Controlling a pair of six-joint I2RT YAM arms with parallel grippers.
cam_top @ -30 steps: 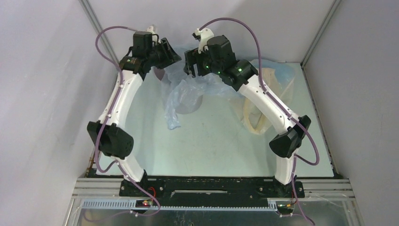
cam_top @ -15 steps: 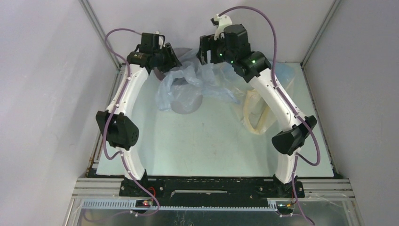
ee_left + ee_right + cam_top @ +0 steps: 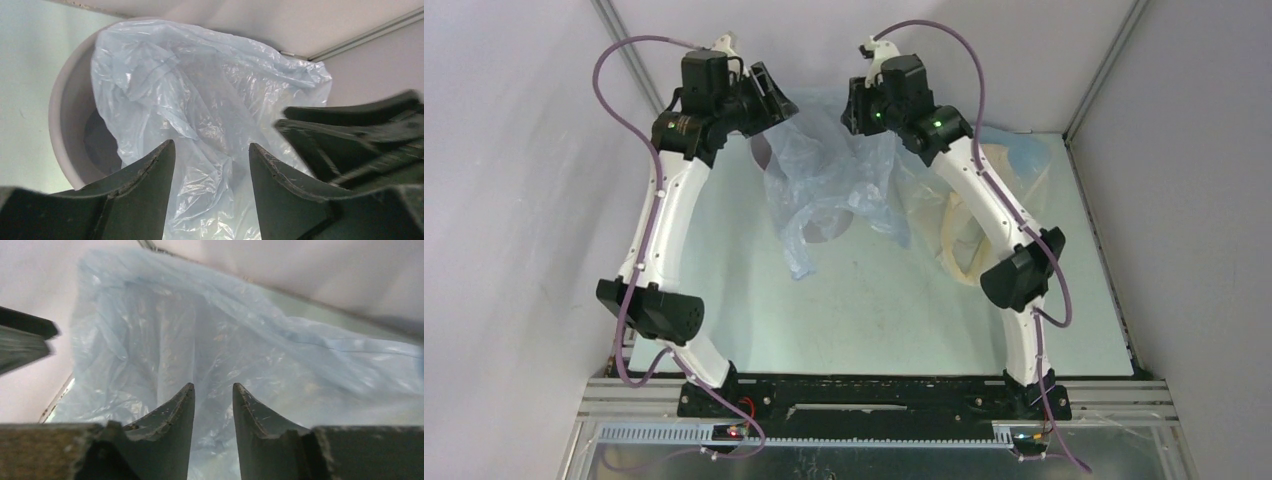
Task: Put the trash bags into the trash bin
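A pale blue trash bag (image 3: 824, 165) hangs spread between my two grippers at the back of the table, with a tail drooping toward the front. The grey trash bin (image 3: 62, 112) stands under it; in the top view the bin (image 3: 816, 228) shows only dimly behind the film. My left gripper (image 3: 774, 105) is open, with film lying loose between its fingers (image 3: 212, 147). My right gripper (image 3: 856, 108) has its jaws nearly closed with bag film between them (image 3: 213, 387). A cream-yellow bag (image 3: 969, 240) lies on the table at the right.
Another pale blue bag (image 3: 1024, 150) lies at the back right beside the cream one. The enclosure's white walls and metal frame posts stand close behind both grippers. The right gripper's black body (image 3: 350, 135) shows at the right of the left wrist view.
The blue bag was slumped over the bin half a second ago. Now it is pulled up and spread, its tail hanging toward the front. Both grippers have shifted, and the left arm has stretched higher.
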